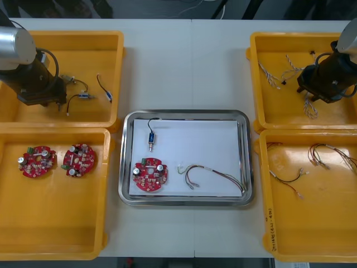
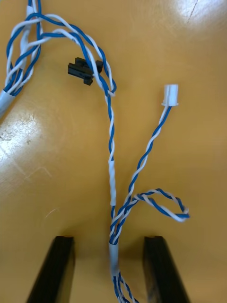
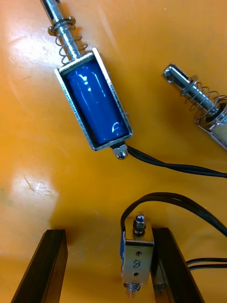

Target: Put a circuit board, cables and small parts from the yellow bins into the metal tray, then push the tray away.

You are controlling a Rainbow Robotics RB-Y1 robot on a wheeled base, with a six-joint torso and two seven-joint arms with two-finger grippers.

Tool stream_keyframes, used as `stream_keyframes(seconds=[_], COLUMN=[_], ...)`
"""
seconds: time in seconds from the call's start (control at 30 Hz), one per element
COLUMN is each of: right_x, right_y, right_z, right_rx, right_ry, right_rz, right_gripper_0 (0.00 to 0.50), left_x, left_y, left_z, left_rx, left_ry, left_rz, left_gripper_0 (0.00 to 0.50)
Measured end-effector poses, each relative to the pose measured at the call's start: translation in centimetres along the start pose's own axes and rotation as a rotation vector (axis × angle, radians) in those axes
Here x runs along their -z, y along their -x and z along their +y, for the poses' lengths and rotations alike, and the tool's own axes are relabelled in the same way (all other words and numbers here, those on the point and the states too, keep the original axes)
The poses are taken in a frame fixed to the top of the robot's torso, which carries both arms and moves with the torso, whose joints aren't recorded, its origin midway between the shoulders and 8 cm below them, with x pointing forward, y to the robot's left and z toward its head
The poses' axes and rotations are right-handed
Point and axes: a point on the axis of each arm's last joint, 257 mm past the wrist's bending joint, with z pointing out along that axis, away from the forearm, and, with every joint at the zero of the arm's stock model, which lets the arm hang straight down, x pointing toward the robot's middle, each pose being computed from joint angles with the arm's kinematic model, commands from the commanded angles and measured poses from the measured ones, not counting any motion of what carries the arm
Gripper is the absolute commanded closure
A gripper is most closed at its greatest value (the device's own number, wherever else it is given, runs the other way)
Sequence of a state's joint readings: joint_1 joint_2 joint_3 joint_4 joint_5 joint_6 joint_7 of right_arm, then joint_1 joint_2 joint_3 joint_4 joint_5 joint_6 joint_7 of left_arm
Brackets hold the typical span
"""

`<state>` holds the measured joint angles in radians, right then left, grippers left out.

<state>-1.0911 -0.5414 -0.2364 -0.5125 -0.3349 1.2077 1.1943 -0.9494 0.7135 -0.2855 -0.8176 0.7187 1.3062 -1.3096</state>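
My left gripper (image 3: 109, 235) hangs low in the far-left yellow bin (image 1: 67, 42), open. A small metal part (image 3: 136, 259) with a black cable lies between its fingers, close against one finger (image 3: 171, 265). A larger blue metal part (image 3: 97, 106) and a third part (image 3: 202, 102) lie beyond. My right gripper (image 2: 109, 240) is open in the far-right bin (image 1: 268, 42), its fingers straddling a twisted blue and white cable (image 2: 112, 180). The metal tray (image 1: 187, 114) holds a red circuit board (image 1: 149, 174), a small metal part (image 1: 151, 137) and a red and yellow cable (image 1: 212, 172).
Two more circuit boards (image 1: 37, 162) (image 1: 78, 159) lie in the near-left bin (image 1: 56, 251). The near-right bin (image 1: 268, 223) holds red and yellow cables (image 1: 329, 153) and a black cable (image 1: 287, 177). More blue and white cables (image 1: 273, 75) lie beside the right arm.
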Motion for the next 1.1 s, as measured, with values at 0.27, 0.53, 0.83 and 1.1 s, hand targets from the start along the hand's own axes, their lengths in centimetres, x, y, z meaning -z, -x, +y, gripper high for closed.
stream_keyframes(seconds=[0.27,0.53,0.83,1.1], right_x=[0.0,0.3,3.7,7.5], right_y=[-0.1,-0.8,-1.7,-1.6], right_z=[-0.1,-0.3,0.0,1.1], right_rx=[-0.001,0.005,0.056,0.101], right_ry=[-0.002,-0.02,-0.071,-0.085], right_rz=[0.004,0.037,0.104,0.12], right_gripper_0=[0.5,0.5,0.5,0.5], left_x=[0.0,0.0,0.0,1.5], left_y=[-0.1,-0.1,-0.3,-1.1], left_z=[-0.3,-0.3,-0.3,-0.4], left_rx=[-0.002,-0.056,-0.053,-0.046], left_ry=[-0.01,-0.01,-0.013,-0.028], left_rz=[0.003,0.002,0.01,0.06], left_gripper_0=[0.5,0.5,0.5,0.5])
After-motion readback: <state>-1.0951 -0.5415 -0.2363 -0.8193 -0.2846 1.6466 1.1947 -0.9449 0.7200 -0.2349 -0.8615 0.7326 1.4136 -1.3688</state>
